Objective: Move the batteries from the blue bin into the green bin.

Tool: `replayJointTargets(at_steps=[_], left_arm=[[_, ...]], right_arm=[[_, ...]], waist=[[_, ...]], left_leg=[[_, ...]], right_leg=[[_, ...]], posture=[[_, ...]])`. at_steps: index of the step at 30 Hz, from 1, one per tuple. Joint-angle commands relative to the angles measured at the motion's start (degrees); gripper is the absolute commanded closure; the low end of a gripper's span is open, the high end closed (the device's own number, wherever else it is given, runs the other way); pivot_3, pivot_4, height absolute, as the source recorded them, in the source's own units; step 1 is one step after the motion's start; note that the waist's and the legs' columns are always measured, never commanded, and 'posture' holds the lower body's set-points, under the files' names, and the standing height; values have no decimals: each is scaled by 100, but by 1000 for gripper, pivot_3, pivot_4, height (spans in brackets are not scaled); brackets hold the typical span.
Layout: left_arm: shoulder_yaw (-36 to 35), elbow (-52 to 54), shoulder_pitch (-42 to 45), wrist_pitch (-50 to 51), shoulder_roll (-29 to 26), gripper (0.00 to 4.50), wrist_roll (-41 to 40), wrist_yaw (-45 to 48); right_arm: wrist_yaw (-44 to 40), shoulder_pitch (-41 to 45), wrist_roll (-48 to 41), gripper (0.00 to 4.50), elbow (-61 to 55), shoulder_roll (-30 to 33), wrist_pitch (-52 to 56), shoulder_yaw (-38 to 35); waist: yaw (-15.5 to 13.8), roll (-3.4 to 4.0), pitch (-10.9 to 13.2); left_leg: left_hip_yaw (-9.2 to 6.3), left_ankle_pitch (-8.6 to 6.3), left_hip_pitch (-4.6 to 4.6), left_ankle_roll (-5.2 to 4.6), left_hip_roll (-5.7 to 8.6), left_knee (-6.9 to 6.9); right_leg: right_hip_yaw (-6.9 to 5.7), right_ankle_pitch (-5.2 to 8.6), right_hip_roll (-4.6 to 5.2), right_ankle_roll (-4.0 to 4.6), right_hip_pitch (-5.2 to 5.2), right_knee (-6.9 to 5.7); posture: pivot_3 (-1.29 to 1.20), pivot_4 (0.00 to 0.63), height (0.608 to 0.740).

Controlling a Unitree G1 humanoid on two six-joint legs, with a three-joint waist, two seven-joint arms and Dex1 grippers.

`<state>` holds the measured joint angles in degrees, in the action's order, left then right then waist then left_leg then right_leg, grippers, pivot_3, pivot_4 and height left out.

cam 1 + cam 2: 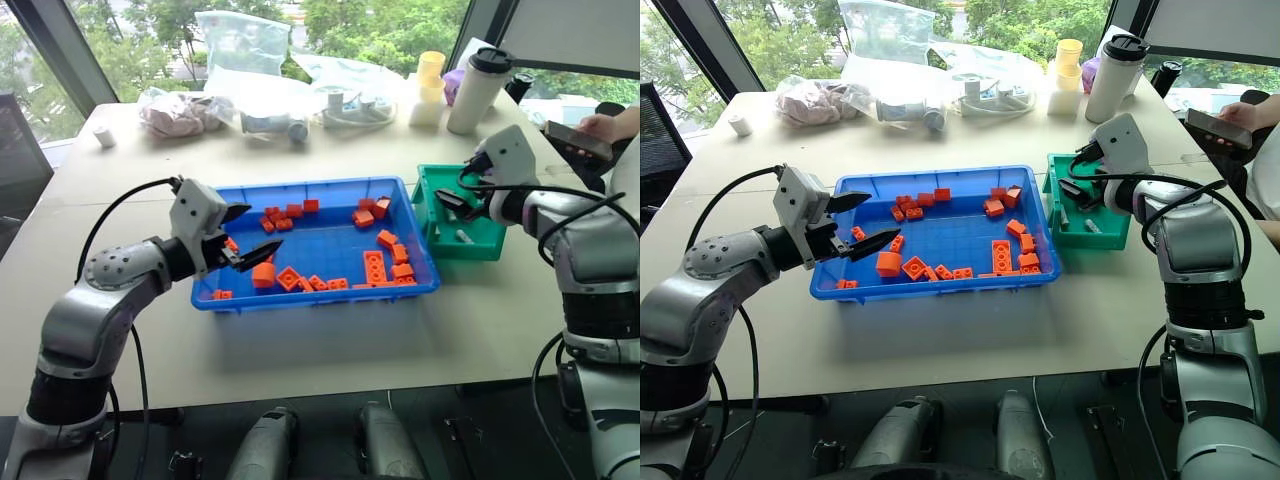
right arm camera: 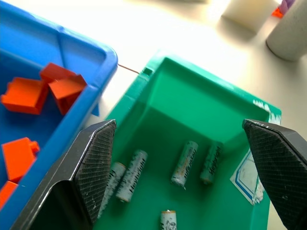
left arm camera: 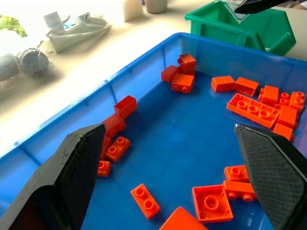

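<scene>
The left hand (image 1: 243, 241) hovers over the near-left end of the blue bin (image 1: 300, 296), its fingers spread apart and empty. Orange bricks (image 1: 375, 266) lie scattered inside. Just right of it on the bench (image 1: 330, 350) sits the green bin (image 2: 158, 91), with the right hand (image 1: 452, 200) above it, fingers wide apart, gripping nothing. Five batteries (image 2: 184, 163) lie flat on its floor, most with long axes running roughly near-to-far; one is cut off by the frame edge, another partly hidden behind a finger. Their printed lettering is too small to read. A white sticker (image 2: 247, 175) on the inner wall is equally illegible. Farther back stands a white tumbler (image 1: 478, 88).
</scene>
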<state>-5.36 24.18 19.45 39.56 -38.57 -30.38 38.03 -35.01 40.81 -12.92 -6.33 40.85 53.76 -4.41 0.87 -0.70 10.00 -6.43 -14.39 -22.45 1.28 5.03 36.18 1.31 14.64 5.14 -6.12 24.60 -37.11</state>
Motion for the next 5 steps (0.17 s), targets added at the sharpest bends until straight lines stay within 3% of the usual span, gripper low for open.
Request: replayJointTargets(at_steps=[1, 5], left_arm=[[-284, 105, 34, 15, -209, 0, -96, 107], [-390, 123, -29, 57, -338, 0, -151, 147]], right_arm=[[-566, -119, -469, 49, -731, 228, -34, -50], [-743, -417, -578, 49, -1074, 255, -146, 150]], waist=[[-8, -1, 0], [-16, -1, -1]], left_leg=[[0, 0, 0, 0, 0, 0], [-1, -1, 0, -2, 1, 3]], right_leg=[[-1, 0, 0, 0, 0, 0], [-2, 0, 2, 0, -4, 4]], posture=[[0, 150, 740], [0, 150, 740]])
